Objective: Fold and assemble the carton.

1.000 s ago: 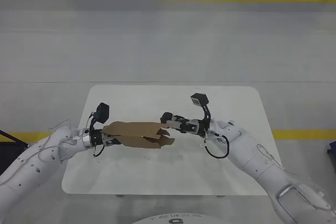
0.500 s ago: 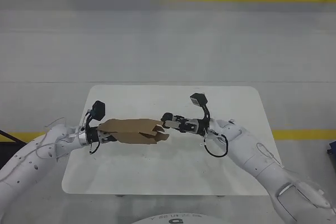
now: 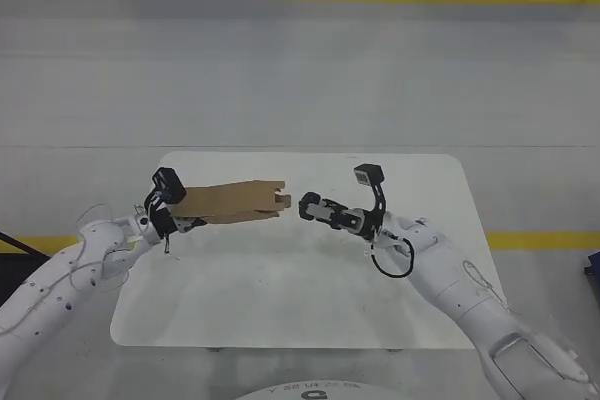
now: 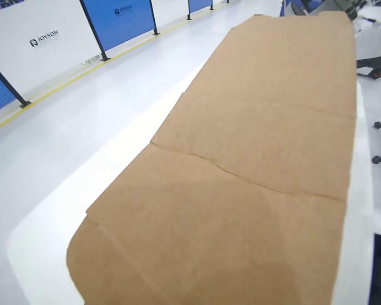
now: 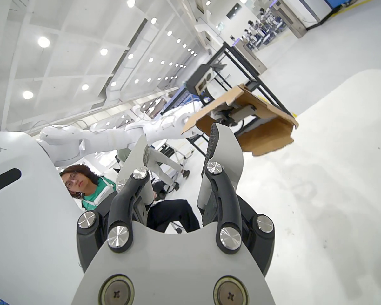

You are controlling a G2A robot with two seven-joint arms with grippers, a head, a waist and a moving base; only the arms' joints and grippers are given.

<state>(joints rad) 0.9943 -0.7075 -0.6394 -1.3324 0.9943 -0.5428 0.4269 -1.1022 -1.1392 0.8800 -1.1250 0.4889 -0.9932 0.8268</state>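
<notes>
Carton sat toward 10 o'clock of the table. It was clamped at its 9 o'clock end by the left gripper and looked bent and raised off the surface. The right gripper was not holding the 3 o'clock end; its fingers stood apart and empty, just beside that end. Carton had swung from mid-table toward 11 o'clock. Judgement: a regrasp is pending, with no panel erected yet.

Count logged: one carton, brown cardboard, above the table's far left part. One table, white, with rounded corners. Two grippers: one left gripper, one right gripper.
</notes>
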